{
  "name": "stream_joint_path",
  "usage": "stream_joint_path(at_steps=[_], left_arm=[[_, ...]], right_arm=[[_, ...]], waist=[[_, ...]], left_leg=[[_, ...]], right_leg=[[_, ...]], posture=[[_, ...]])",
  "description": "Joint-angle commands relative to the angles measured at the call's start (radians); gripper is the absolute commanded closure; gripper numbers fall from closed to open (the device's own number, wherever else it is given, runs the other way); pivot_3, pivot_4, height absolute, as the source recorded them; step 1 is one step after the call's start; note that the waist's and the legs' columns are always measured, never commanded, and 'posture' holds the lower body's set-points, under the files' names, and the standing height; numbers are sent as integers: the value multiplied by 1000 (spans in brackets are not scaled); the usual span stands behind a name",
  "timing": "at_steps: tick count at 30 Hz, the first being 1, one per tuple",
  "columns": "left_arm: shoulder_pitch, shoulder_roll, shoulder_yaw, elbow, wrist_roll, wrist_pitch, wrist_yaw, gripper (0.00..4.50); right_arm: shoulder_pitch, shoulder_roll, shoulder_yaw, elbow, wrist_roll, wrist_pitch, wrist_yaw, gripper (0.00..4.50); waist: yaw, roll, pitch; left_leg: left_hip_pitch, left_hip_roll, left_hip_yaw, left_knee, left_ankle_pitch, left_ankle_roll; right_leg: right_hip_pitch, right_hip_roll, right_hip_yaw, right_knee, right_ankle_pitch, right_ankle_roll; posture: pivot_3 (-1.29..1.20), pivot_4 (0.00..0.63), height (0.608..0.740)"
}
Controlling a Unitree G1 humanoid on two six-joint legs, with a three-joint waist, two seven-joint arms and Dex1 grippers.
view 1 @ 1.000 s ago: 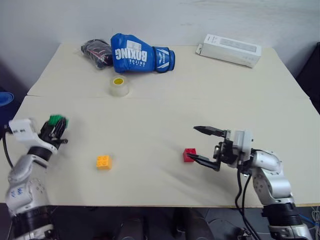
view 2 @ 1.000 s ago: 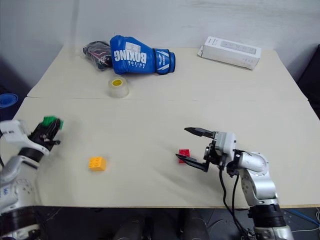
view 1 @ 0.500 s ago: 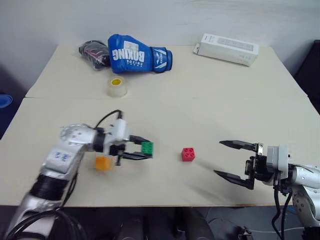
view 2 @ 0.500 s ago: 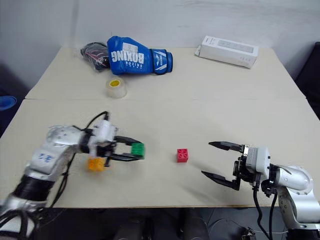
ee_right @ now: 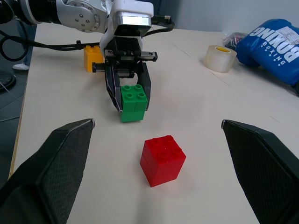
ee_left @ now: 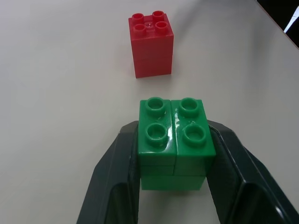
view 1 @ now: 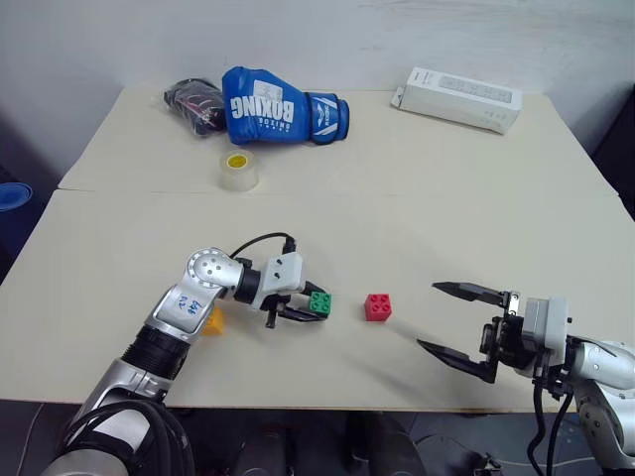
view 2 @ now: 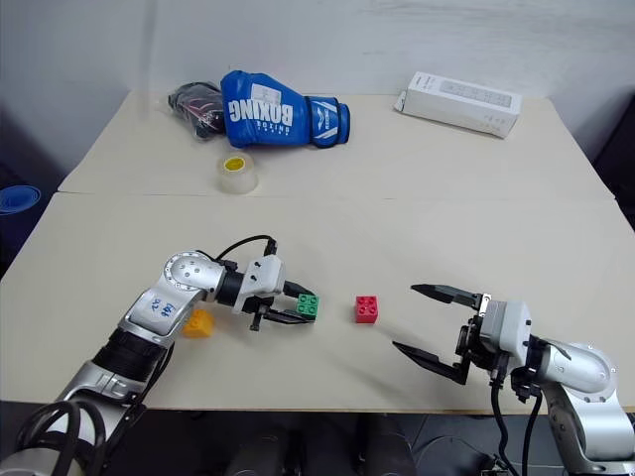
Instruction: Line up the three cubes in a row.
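Though near red cube (view 1: 377, 306) — green cube (view 1: 319, 302) in left end effector (view 1: 310, 305)

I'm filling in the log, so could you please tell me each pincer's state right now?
Left pincer: closed on the green cube.
Right pincer: open, holding nothing.

Left claw (ee_left: 174, 161) clamps green cube (ee_left: 174, 140); red cube (ee_left: 151, 43) near, apart.
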Motion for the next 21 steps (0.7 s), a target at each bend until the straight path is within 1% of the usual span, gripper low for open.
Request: stream_joint_path(at_steps=[1, 4, 6, 10, 13, 14, 16, 19, 21], left_arm=[[20, 28, 18, -41, -19, 28, -27, 3004], [21, 29, 23, -41, -22, 46, -29, 3004], [19, 21, 29, -40, -32, 41, -35, 2289], [8, 18, 47, -53, -58, 26, -56, 1086], [3, 36, 61, -64, -62, -4, -73, 207], [-1, 44, 69, -73, -69, -6, -83, 14], [-10, 54, 88, -88, -84, 4, -94, 14], [-31, 75, 145, -128, -144, 55, -100, 14], [-39, 112, 250, -126, -208, 93, -81, 14]], right_arm=[[4, 3, -26, -33, 6, -20, -15, 0], [-6, 5, -18, -25, 1, -23, -21, 0], [-15, 6, -12, -17, -1, -25, -21, 0], [-37, 5, -4, 0, -2, -26, -12, 0], [-52, 3, -3, 15, -4, -28, -3, 0], [-57, 3, -2, 20, -5, -29, 0, 0], [-64, 4, 0, 28, -6, -32, 4, 0], [-79, 3, 6, 45, -5, -36, 14, 0], [-100, 2, 17, 66, -7, -42, 31, 0]], waist=[[-1, 0, 0], [0, 0, 0], [0, 0, 0], [0, 0, 0], [0, 0, 0], [0, 0, 0], [0, 0, 0], [-1, 0, 0], [-1, 0, 0]], left_leg=[[0, 0, 0, 0, 0, 0], [0, 0, 0, 0, 0, 0], [0, 0, 0, 0, 0, 0], [0, 0, 0, 0, 0, 0], [0, 0, 0, 0, 0, 0], [0, 0, 0, 0, 0, 0], [0, 0, 0, 0, 0, 0], [0, 0, 0, 0, 0, 0], [0, 0, -1, 0, 0, 0]], right_leg=[[0, 0, 0, 0, 0, 0], [0, 0, 0, 0, 0, 0], [0, 0, 0, 0, 0, 0], [0, 0, 0, 0, 0, 0], [0, 0, 0, 0, 0, 0], [0, 0, 0, 0, 0, 0], [0, 0, 0, 0, 0, 0], [0, 0, 0, 0, 0, 0], [0, 0, 0, 0, 0, 0]], posture=[[0, 150, 740], [0, 150, 740], [0, 150, 740], [0, 150, 740], [0, 150, 740], [0, 150, 740], [0, 150, 740], [0, 150, 740], [0, 150, 740]])
